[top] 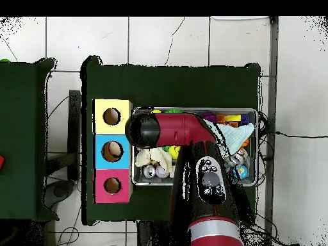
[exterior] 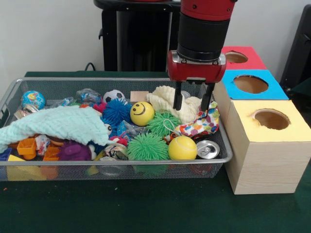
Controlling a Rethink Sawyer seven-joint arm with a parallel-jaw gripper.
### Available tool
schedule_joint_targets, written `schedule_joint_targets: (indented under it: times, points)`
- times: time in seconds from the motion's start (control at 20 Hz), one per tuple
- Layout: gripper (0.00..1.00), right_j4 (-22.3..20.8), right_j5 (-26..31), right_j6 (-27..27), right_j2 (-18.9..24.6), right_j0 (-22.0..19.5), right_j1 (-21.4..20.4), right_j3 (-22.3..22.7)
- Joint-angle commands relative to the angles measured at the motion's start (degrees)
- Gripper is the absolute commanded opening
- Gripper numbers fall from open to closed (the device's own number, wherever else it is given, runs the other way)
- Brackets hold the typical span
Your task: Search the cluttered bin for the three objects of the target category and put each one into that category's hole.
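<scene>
The wire mesh bin (exterior: 116,161) is full of toys. One white fabric piece with red, blue, yellow and green patches (exterior: 201,124) lies at the bin's right end, partly under a cream towel (exterior: 167,98). I see no other patterned pieces. My gripper (exterior: 192,104) is open and empty. It hangs over the cream towel's right part, and its right finger (exterior: 206,99) is just above the patterned piece. The yellow-topped box's hole (exterior: 272,119) is right of the bin. In the overhead view the arm (top: 192,131) hides the gripper, and the yellow box's hole (top: 111,116) shows.
A mint-green towel (exterior: 53,124) covers the bin's left part. A smiley ball (exterior: 142,113), green spiky balls (exterior: 147,146), a yellow ball (exterior: 182,147) and a can (exterior: 208,149) lie nearby. The blue-topped box (exterior: 250,84) and the red-topped box (exterior: 235,57) stand behind the yellow one.
</scene>
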Motion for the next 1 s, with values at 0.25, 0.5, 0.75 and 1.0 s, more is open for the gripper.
schedule_joint_targets:
  times: [0.25, 0.5, 0.75, 1.0]
  points:
    - [1.00, -3.34, -4.96, 0.04, 5.58, -1.31, 2.81, 0.28]
    - [1.00, -2.94, -7.58, 2.78, 5.11, -0.88, 1.66, 4.04]
    - [1.00, -2.45, -9.10, 3.56, 5.47, -0.43, -1.29, 9.35]
    - [1.00, -3.48, -10.24, 3.98, 4.80, 0.66, -1.08, 10.63]
